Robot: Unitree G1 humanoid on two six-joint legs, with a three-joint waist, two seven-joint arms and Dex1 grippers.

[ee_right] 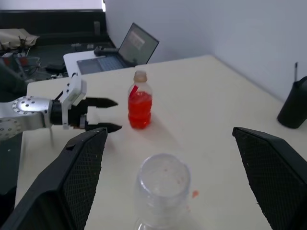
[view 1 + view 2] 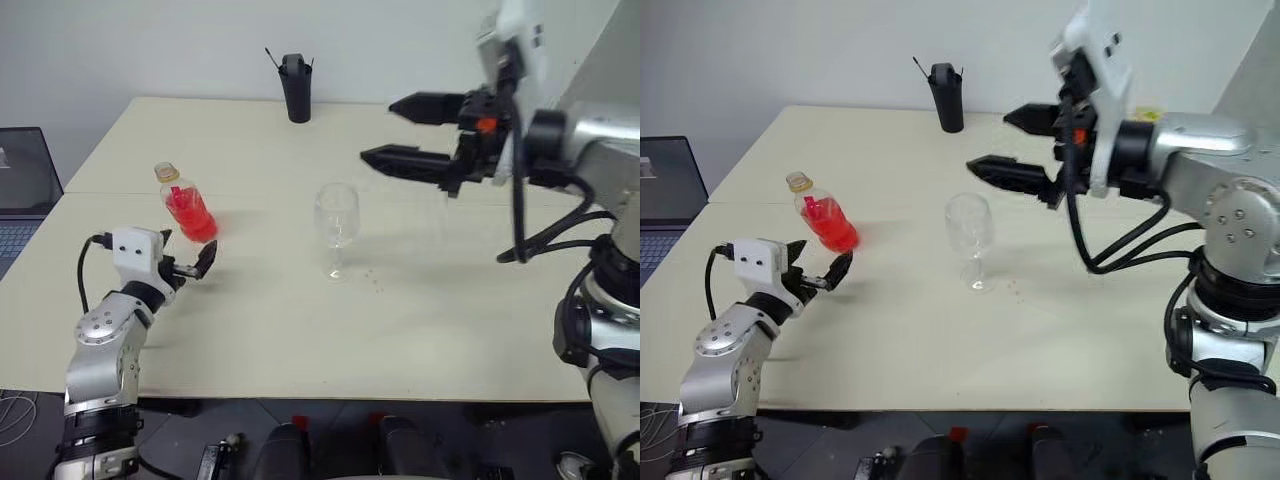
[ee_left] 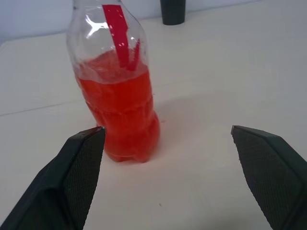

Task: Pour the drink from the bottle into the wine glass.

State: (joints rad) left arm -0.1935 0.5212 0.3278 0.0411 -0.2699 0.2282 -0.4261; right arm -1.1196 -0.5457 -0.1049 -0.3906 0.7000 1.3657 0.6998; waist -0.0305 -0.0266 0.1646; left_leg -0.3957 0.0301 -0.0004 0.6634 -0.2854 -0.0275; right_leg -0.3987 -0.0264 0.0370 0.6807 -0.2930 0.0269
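Bottle [image 2: 186, 205] with the red drink [image 3: 120, 112] stands upright on the table [image 2: 420, 320], near its left side, and the left gripper [image 2: 195, 264] waits just before it with fingers spread wide, touching nothing, probably to take the body from the side. The wine glass [image 2: 336, 226] stands empty in the middle. The right gripper [image 2: 395, 130], also spread and empty, hangs high to the right of it, which leaves room for pouring.

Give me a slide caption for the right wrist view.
Open right claw hovers to the right of the empty wine glass; open left claw nears the bottle.
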